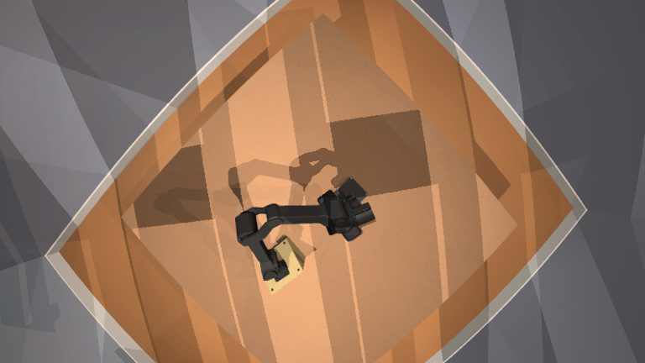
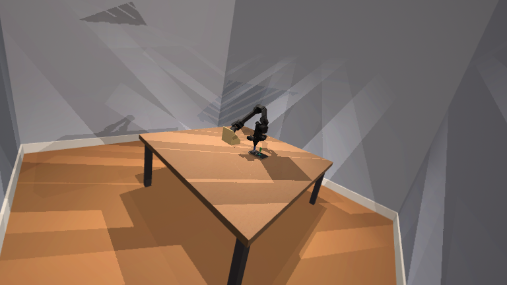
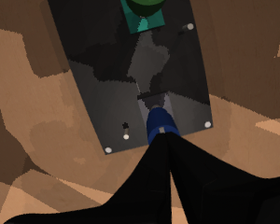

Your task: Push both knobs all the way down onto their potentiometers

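Note:
A dark circuit board (image 3: 117,98) (image 1: 353,186) lies under my gripper. A blue knob (image 3: 160,122) (image 2: 254,148) stands over a grey potentiometer (image 3: 143,111) near the board's near edge in the wrist view. A green knob (image 3: 146,6) (image 2: 260,148) stands over a teal potentiometer (image 3: 152,24) farther along the board, partly cut off by the frame's top. My gripper (image 3: 164,140) is shut with nothing between the fingers, and its tips are at the top of the blue knob. Whether they touch it, and how far down either knob sits, I cannot tell.
Small white-tipped posts or screws (image 3: 190,26) (image 3: 126,136) (image 3: 207,124) (image 3: 108,150) stand on the board. The pale yellow mount (image 1: 285,246) (image 2: 228,136) of the arm is on the wooden table (image 1: 380,264) (image 2: 209,166).

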Controlling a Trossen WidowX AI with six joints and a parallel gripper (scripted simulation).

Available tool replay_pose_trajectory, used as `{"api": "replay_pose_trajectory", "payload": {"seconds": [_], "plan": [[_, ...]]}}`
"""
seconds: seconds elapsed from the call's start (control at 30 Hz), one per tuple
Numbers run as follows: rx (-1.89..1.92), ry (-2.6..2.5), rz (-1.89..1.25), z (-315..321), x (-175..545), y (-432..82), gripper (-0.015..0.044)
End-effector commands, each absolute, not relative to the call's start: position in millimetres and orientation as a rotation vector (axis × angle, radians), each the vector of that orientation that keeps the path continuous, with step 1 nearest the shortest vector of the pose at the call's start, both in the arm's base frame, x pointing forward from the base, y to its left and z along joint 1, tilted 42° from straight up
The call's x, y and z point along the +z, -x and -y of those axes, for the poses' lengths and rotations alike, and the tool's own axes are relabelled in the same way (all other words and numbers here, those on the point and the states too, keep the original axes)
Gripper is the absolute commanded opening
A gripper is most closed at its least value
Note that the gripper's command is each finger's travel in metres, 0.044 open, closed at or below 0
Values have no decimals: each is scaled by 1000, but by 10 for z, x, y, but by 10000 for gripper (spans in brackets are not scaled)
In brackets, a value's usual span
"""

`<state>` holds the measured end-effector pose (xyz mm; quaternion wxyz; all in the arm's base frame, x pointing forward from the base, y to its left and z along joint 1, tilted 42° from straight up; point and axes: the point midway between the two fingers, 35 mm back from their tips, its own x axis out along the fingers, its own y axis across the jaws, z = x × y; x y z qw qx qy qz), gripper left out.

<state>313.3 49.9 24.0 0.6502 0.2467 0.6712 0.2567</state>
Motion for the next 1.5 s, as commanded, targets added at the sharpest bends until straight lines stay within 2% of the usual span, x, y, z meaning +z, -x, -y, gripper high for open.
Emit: {"api": "replay_pose_trajectory", "payload": {"seconds": [0.0,1.47], "plan": [[592,-552,-1527,-554,204,-3140,0],[593,-553,-1527,-613,140,-3136,0]]}}
